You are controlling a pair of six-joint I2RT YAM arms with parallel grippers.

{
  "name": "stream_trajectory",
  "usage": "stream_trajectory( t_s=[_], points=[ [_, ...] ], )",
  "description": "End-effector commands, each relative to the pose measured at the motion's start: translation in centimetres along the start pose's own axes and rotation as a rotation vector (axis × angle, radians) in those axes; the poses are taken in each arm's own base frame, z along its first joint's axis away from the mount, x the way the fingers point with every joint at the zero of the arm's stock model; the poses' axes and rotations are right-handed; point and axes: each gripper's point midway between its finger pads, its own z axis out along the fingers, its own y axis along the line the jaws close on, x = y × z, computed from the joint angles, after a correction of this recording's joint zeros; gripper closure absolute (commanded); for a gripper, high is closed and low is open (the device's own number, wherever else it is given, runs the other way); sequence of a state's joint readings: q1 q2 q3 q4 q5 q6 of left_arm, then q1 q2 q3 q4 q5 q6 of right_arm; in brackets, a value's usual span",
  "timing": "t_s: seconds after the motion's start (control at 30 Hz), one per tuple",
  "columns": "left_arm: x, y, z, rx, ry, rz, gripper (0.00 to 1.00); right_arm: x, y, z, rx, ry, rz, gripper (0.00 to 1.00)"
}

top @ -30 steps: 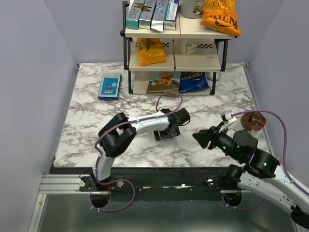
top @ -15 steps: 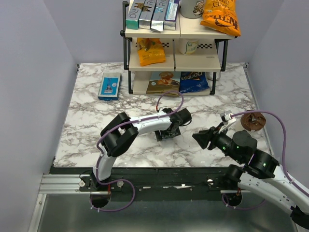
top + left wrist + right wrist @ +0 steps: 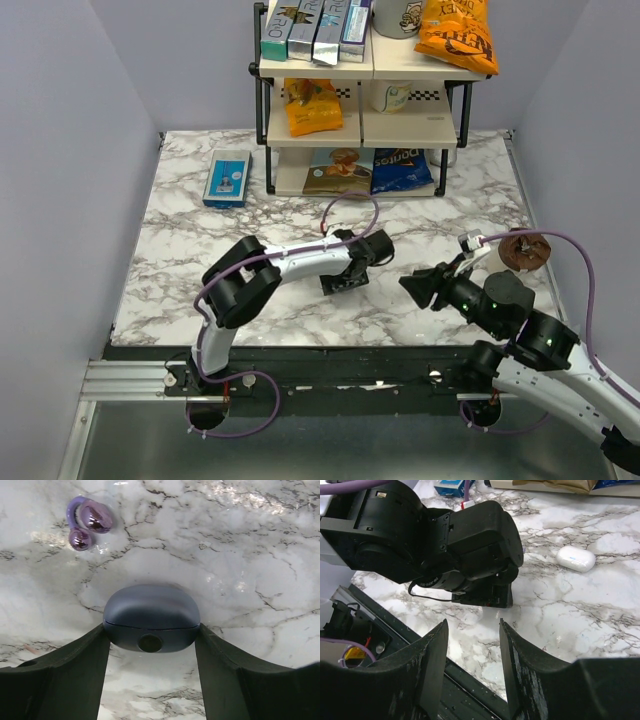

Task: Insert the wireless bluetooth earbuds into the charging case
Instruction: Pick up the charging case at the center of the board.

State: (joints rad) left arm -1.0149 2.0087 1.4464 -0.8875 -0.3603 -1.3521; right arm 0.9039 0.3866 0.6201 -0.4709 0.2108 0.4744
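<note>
Left wrist view: left fingers (image 3: 75,675) have closed in, now pinching the slate-blue oval plastic charging case (image 3: 150,612), lid shut, mid-tabletop (image 3: 250,555).
Earbud: glossy purple clip-shaped earbud (image 3: 87,522) lies loose just beyond the case.
Right fingers (image 3: 427,665): parted, empty.
Meaning: case looks steadied; opening it likely comes next.

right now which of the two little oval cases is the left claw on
The dark blue-grey case: the left claw brackets it, fingers touching both its sides. The white case lies alone further off, with nothing touching it.
</note>
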Motion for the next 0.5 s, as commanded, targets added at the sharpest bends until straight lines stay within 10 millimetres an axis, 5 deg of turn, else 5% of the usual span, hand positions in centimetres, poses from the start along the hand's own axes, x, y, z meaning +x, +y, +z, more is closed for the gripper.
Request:
stream_trajectory(
  t_s=[0.0, 0.13, 0.27, 0.3, 0.33, 0.4, 0.47],
  points=[
    [-1.2, 1.1, -1.2, 0.017, -0.066, 0.013, 0.87, -0.9, 0.5, -0.3, -0.017, -0.026, 0.004, 0.46],
    [-2.6, 1.2, -2.9, 0.099, -0.129, 0.082, 1.00, -2.4, 0.6, -0.9, -0.013, -0.062, -0.005, 0.46],
    [-4.2, 1.6, -5.8, 0.241, -0.219, 0.190, 1.00, -3.3, -0.2, -1.2, 0.042, -0.091, 0.001, 0.46],
    [-4.9, 0.3, -6.7, 0.331, -0.267, 0.208, 1.00, -3.5, -0.5, -1.2, 0.060, -0.098, 0.003, 0.47],
    [-3.8, 1.5, -6.0, 0.354, -0.257, 0.318, 1.00, -3.6, -0.6, -1.3, 0.064, -0.100, 0.000, 0.46],
    [-5.0, -0.4, -9.7, 0.569, -0.363, 0.378, 1.00, -3.7, -0.7, -1.3, 0.072, -0.105, -0.005, 0.46],
    [-3.5, 0.3, -11.7, 0.738, -0.421, 0.571, 1.00, -3.8, -0.7, -1.1, 0.070, -0.111, -0.026, 0.46]
  ],
)
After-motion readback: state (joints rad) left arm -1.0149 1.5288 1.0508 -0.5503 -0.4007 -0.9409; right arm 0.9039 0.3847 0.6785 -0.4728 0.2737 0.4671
